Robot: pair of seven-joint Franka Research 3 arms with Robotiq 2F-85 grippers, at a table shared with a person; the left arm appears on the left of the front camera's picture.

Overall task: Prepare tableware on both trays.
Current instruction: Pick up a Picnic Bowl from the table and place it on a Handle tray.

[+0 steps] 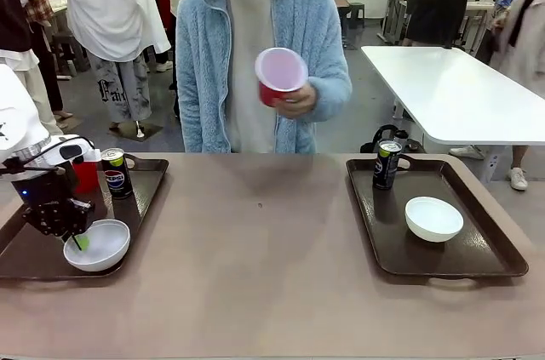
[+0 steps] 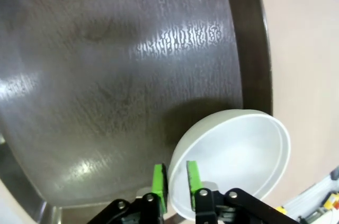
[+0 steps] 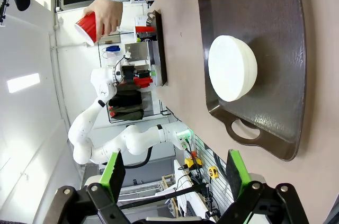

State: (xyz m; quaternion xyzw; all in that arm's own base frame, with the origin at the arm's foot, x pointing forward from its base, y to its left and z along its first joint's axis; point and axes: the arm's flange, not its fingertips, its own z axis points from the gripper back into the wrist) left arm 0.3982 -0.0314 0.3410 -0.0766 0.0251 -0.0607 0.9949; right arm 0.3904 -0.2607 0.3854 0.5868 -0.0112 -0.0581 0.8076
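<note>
On the left tray [image 1: 145, 198] stand a red cup [image 1: 85, 174] and a Pepsi can [image 1: 116, 173], with a white bowl [image 1: 102, 245] resting at the tray's front right. My left gripper [image 1: 78, 242] is at that bowl's left rim. In the left wrist view its jaws [image 2: 176, 184] stand slightly parted astride the rim of the bowl [image 2: 238, 155]. The right tray [image 1: 477, 258] carries a dark can [image 1: 387, 164] and a second white bowl [image 1: 434, 218]. A person holds another red cup [image 1: 278, 75] above the far edge. My right gripper [image 3: 175, 173] is wide open, off the right tray's [image 3: 275, 33] handle end.
The brown table's middle [image 1: 264, 241] between the trays is bare. The person in a light blue fleece stands at the far side. A white table [image 1: 460, 96] stands behind on the right, and other people stand farther back.
</note>
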